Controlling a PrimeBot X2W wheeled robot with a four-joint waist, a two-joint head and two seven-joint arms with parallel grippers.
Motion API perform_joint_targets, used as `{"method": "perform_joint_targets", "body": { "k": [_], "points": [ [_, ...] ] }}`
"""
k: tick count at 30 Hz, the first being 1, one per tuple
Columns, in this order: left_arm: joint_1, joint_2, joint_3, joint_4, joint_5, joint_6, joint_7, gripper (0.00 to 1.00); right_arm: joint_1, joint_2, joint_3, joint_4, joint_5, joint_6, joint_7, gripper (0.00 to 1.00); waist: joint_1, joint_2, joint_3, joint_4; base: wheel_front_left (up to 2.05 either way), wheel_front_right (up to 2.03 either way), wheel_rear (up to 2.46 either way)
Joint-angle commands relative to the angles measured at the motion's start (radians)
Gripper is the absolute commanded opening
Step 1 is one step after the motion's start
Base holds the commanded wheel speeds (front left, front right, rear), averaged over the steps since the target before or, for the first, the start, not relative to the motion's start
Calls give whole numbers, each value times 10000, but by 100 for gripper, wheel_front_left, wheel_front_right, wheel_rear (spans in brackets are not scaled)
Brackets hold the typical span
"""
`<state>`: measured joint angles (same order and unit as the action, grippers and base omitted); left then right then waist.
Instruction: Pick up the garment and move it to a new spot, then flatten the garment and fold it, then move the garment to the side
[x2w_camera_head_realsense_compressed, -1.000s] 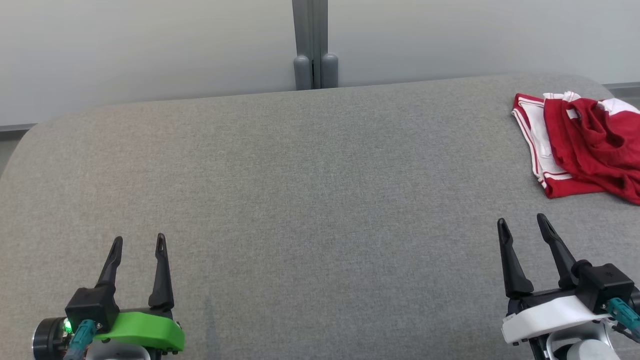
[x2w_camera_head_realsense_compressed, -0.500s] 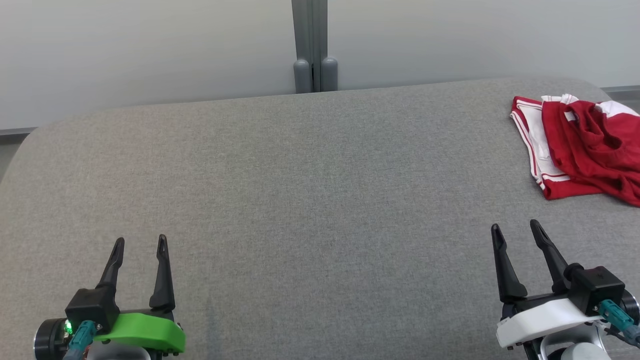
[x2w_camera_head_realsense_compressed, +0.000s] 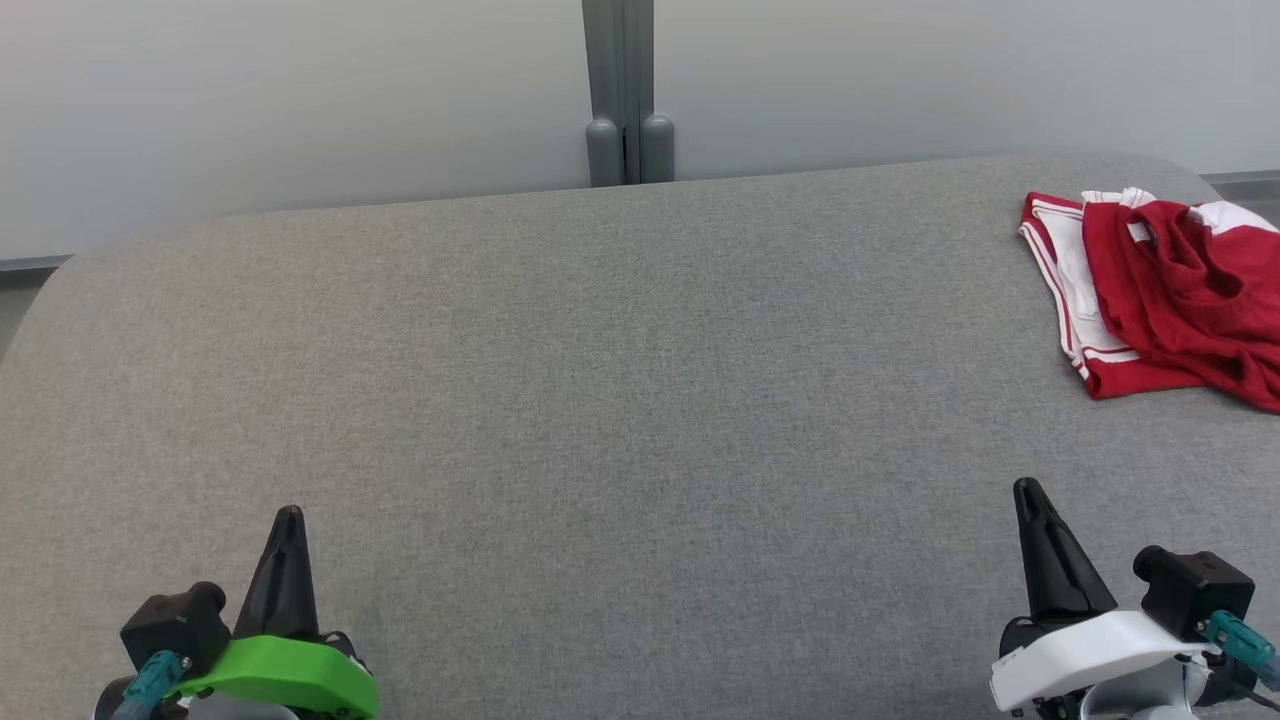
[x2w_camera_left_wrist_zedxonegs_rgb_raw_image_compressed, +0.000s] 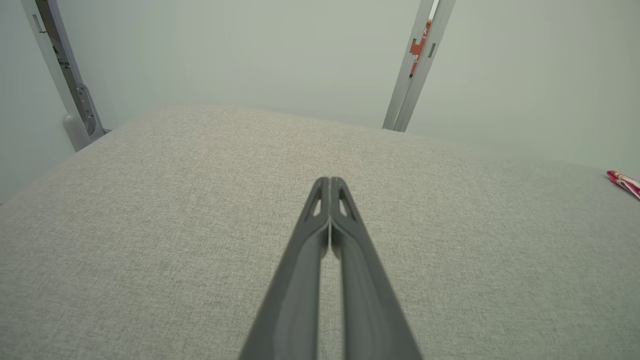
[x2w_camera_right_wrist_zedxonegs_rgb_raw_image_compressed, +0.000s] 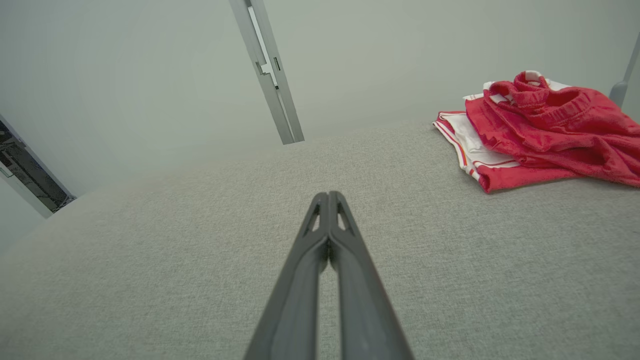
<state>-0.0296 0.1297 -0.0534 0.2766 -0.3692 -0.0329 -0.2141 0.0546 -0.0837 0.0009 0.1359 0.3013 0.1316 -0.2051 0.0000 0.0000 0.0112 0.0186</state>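
Currently left gripper (x2w_camera_head_realsense_compressed: 288, 518) and right gripper (x2w_camera_head_realsense_compressed: 1030, 492) both pinched closed, empty. Crumpled red-and-white soft cloth garment (x2w_camera_head_realsense_compressed: 1165, 290) ahead-right of right gripper, well apart, on grey fabric-covered surface (x2w_camera_head_realsense_compressed: 600, 400). Likely light, limp, non-slippery. Pinch raised red fold.

Grey, fabric-covered desk (x2w_camera_head_realsense_compressed: 600, 380) with rounded far corners. A crumpled red-and-white garment (x2w_camera_head_realsense_compressed: 1160, 290) lies on it near the far right corner.
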Motion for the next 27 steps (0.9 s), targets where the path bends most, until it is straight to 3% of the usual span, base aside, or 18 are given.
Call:
{"method": "perform_joint_targets", "body": {
  "k": [1, 27],
  "points": [
    [-202, 14, 130, -148, -451, -58, 85, 0, -270, -59, -63, -96, 500, -1, 83, 0, 0, 0, -1, -2, 0, 0, 0],
    [-420, -249, 621, -247, -4391, -369, 1107, 0, -752, -16, -313, 282, 4732, -4, 1015, 0, 0, 0, -18, -43, 0, 0, 0]
  ]
}}
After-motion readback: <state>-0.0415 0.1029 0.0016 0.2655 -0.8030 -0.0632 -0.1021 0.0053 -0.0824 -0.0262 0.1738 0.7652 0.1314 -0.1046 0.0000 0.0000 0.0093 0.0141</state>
